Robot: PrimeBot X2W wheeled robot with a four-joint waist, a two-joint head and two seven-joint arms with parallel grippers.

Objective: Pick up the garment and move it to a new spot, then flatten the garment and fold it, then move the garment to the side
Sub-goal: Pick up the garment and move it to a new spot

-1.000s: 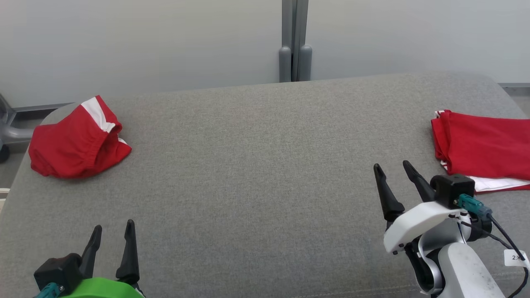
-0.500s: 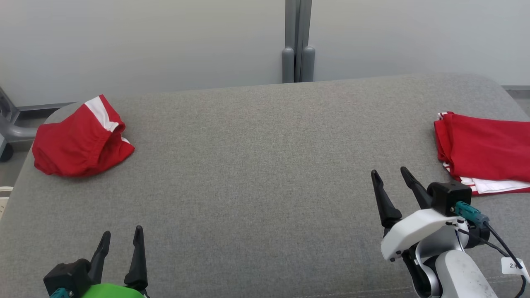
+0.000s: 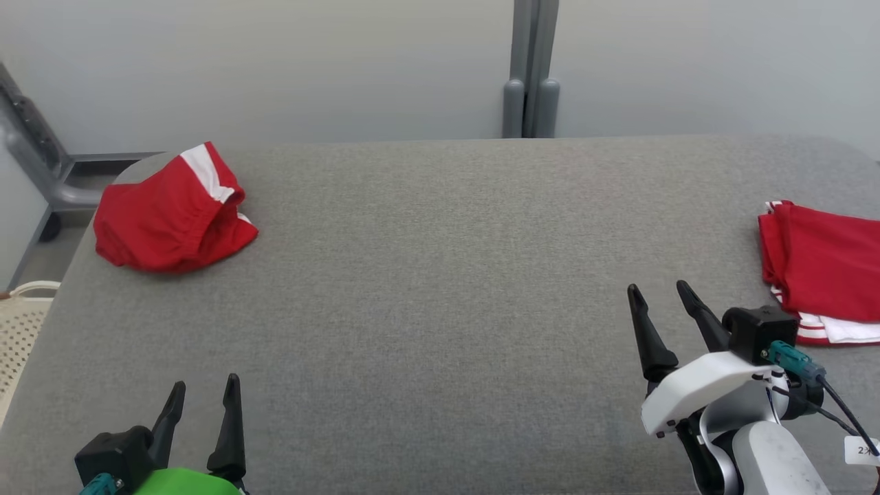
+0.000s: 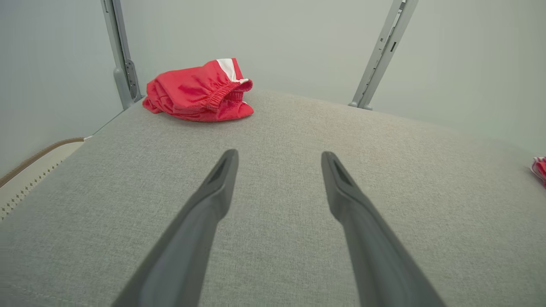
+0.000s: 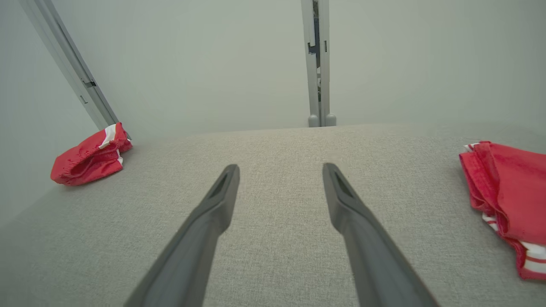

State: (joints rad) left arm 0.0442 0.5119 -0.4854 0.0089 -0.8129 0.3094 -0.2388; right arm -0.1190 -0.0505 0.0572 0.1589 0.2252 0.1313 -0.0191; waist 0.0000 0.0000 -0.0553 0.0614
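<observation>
1. A soft grey cloth tabletop (image 3: 440, 275) lies in front of the robot.
2. A crumpled red garment (image 3: 172, 213) with a white stripe sits in a heap on the far left corner of the tabletop.
3. The left jaws are well above the tabletop at the near left edge. Their two dark fingers (image 3: 228, 433) stand wide apart, with nothing between them.
4. The crumpled red garment (image 4: 196, 91) is well ahead of the left jaws and a little to their left, not touching.
5. The right jaws are at the near right. Their fingers (image 3: 645, 330) are wide apart too, and empty. The crumpled red garment (image 5: 87, 155) is far across the tabletop from them.
6. A folded red garment (image 3: 825, 268) with white stripes lies flat at the right edge, near the right jaws but not touching.
</observation>
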